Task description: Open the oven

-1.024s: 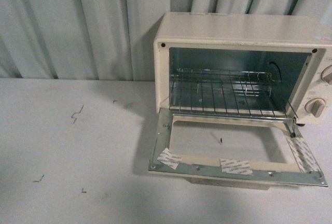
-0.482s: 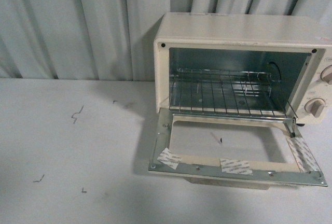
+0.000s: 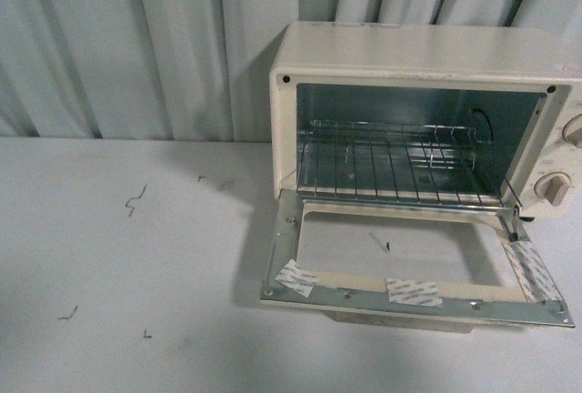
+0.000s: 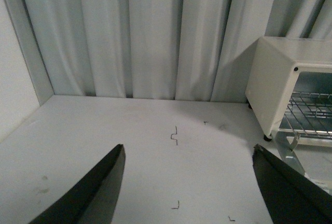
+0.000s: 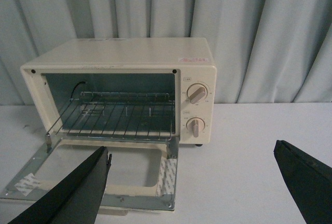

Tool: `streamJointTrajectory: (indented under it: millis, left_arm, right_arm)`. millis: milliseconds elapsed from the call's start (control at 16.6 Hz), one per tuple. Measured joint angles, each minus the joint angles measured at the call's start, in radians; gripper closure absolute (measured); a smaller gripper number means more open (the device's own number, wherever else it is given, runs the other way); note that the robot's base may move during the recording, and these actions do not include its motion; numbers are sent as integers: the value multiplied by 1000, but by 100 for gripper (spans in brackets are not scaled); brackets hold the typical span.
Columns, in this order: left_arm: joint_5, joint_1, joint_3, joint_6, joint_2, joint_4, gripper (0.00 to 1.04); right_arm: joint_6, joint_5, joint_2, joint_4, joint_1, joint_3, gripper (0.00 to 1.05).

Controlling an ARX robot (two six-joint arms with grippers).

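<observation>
The small cream-white boxy toaster oven point(image 3: 418, 56) sits on the white tabletop point(image 3: 118, 266), right in front of the pale grey curtain point(image 3: 136, 38). Its glass door point(image 3: 409, 270) lies flat down in front of it, wide open. The shiny wire rack point(image 3: 391, 161) shows inside the oven. Two round knobs point(image 5: 196, 111) sit beside the opening. My left claw point(image 4: 189, 187) is spread wide and holds nothing. My right claw point(image 5: 192, 182) is spread wide too, hanging near the oven door, not touching it.

The oven point(image 3: 414, 120) is cropped at the front view's right edge, its knobs point(image 3: 555, 188) partly lost
</observation>
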Motion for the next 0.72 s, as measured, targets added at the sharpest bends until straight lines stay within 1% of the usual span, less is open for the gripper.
streamJointTrajectory:
  millis: [422, 723]
  left_arm:
    - [0, 0, 0, 0, 0, 0, 7]
    - [0, 0, 0, 0, 0, 0, 7]
  right_arm:
    - [0, 0, 0, 0, 0, 0, 6]
    - [0, 0, 0, 0, 0, 0, 6]
